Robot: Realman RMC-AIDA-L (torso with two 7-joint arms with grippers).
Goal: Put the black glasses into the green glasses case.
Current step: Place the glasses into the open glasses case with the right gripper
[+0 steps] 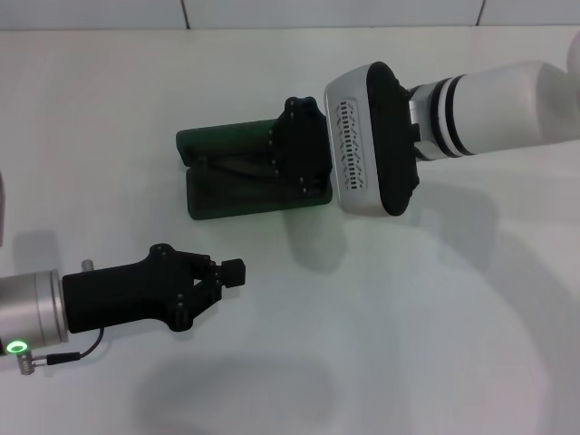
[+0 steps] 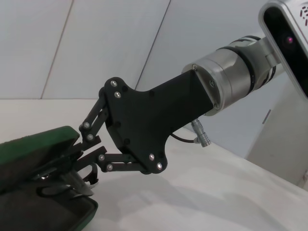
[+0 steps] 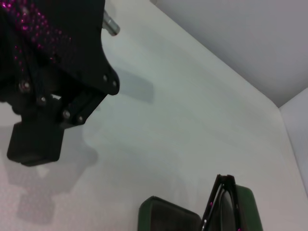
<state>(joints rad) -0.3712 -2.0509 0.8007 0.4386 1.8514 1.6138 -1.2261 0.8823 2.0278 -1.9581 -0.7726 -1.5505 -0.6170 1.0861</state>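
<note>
Gripping the black glasses [image 2: 65, 185] inside the green glasses case [image 1: 231, 195], right end effector [image 2: 79, 166]; left end effector [image 1: 227, 272] narrow.

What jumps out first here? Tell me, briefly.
The right gripper reaches down into the open green glasses case at the middle of the white table, its fingers closed on the black glasses. Nearer the robot, the left gripper hovers above the bare table, holding nothing.

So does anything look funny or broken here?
Nothing looks broken or spilled. The right gripper is at the open green glasses case, with the black glasses at the case. The left gripper hovers nearby, shut and empty.
</note>
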